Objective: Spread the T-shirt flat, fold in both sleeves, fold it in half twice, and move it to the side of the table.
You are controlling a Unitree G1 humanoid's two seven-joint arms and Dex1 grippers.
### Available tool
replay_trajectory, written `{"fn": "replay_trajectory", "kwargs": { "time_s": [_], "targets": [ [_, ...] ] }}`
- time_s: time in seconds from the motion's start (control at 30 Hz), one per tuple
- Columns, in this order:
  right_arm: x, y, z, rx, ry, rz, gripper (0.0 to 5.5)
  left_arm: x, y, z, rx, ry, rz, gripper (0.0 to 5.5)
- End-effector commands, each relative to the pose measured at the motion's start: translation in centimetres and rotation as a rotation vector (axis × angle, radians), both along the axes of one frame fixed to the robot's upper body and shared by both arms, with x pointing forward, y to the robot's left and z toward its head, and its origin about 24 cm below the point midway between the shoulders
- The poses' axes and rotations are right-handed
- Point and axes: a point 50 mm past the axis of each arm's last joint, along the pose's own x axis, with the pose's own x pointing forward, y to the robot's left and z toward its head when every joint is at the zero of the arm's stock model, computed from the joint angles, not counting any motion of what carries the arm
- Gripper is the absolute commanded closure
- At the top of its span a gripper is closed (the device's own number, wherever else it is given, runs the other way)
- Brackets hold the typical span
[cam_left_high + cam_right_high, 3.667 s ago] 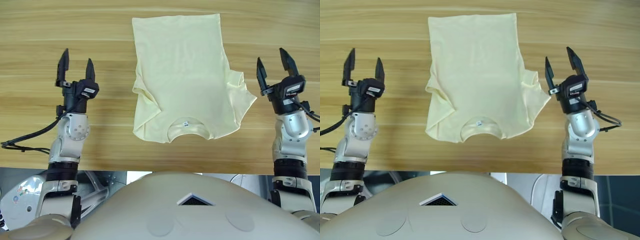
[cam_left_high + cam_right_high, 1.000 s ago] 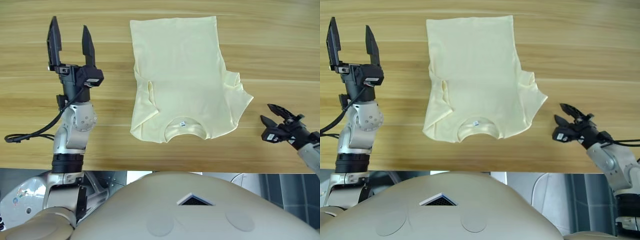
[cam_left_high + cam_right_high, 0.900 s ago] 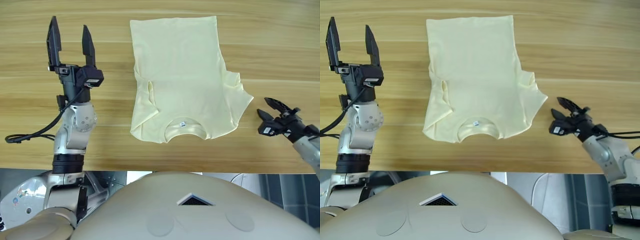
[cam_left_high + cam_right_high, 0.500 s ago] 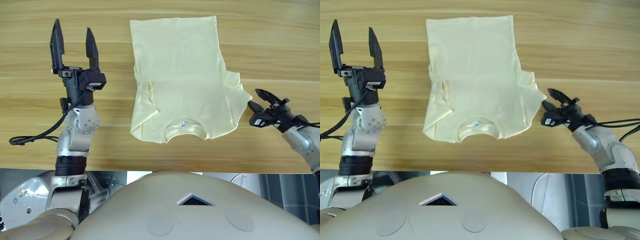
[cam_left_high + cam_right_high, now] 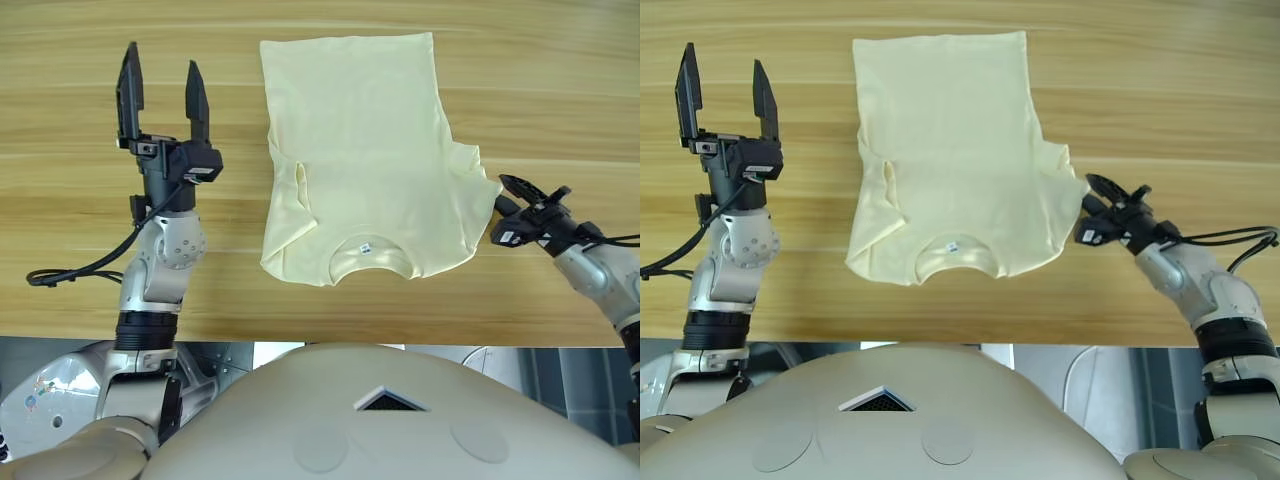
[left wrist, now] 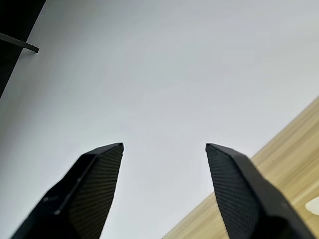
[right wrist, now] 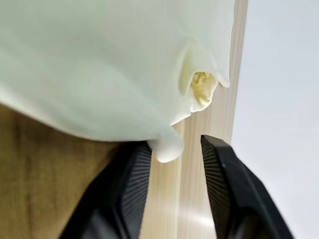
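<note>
T-shirt [image 5: 365, 150]: lying on the table [image 5: 80, 250], collar nearest the robot
Right gripper [image 5: 505, 195]: straddling the sleeve tip [image 7: 167, 147] — fingers closing
Left gripper [image 5: 160, 62]: pointing upward beside the shirt — fingers gaping

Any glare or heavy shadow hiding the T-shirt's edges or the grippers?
Left eye view: even light on the table, no glare, only a thin shadow along the T-shirt. Right wrist view: table under the T-shirt's edge in deep shadow beside the right gripper. Left wrist view: left gripper dark against a bright background.
</note>
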Motion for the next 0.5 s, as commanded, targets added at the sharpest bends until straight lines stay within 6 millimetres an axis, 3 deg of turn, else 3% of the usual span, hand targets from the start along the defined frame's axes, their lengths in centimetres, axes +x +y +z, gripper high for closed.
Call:
{"fn": "replay_trajectory", "kwargs": {
  "time_s": [0.03, 0.5],
  "targets": [
    [-2.94, -0.46, -3.74, -0.085, 0.203, -0.004, 4.38, 0.14, -0.16, -0.02, 0.004, 0.008, -0.017, 2.41],
    [-3.51, -0.77, -4.07, -0.080, 0.218, -0.006, 5.31, -0.05, 0.01, 0.27, 0.036, -0.005, -0.010, 2.41]
  ]
}}
